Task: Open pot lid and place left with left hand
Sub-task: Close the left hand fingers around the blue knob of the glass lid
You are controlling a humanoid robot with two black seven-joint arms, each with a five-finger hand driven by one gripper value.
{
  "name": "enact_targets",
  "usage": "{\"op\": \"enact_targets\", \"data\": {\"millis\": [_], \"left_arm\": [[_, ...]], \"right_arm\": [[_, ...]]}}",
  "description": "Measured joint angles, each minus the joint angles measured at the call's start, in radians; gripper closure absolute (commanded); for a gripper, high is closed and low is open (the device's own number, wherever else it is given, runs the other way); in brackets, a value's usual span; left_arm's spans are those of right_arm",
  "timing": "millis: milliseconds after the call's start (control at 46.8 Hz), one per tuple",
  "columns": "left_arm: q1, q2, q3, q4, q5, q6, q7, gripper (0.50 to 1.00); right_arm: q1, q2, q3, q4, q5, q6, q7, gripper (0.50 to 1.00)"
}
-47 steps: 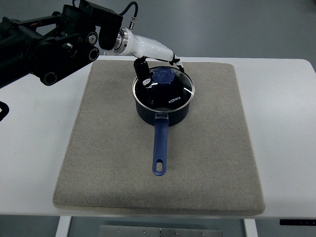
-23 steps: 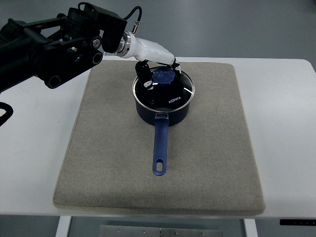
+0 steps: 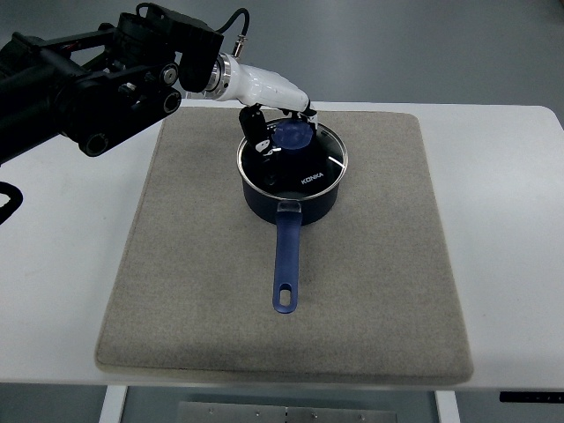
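At the upper left you see the black left arm (image 3: 88,84) entering from the left edge. Its white left hand (image 3: 269,110) sits over the pot, dark fingers (image 3: 256,132) curled around the blue knob (image 3: 292,136) of the glass lid (image 3: 295,163). The lid lies seated on the dark blue pot (image 3: 291,198), which stands on the far half of the grey mat (image 3: 203,264), handle (image 3: 285,260) pointing toward you. The mat lies on the white table (image 3: 502,247).
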Motion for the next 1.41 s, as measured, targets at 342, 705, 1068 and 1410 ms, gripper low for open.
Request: {"op": "enact_targets", "data": {"millis": [342, 705, 1068, 1410], "left_arm": [[0.0, 0.0, -0.001, 0.0, -0.002, -0.001, -0.001, 0.879], [0.0, 0.0, 0.0, 0.0, 0.014, -0.001, -0.001, 1.0], [-0.001, 0.002, -0.001, 0.0, 0.01, -0.002, -0.001, 1.0], [-0.007, 0.002, -0.016, -0.001, 0.002, -0.003, -0.002, 1.0]], "right_arm": [[0.0, 0.0, 0.0, 0.0, 0.0, 0.0, 0.0, 0.585], [0.0, 0.0, -0.001, 0.0, 0.0, 0.0, 0.0, 0.585], [0.0, 0.0, 0.0, 0.0, 0.0, 0.0, 0.0, 0.585], [0.0, 0.0, 0.0, 0.0, 0.0, 0.0, 0.0, 0.585]]}}
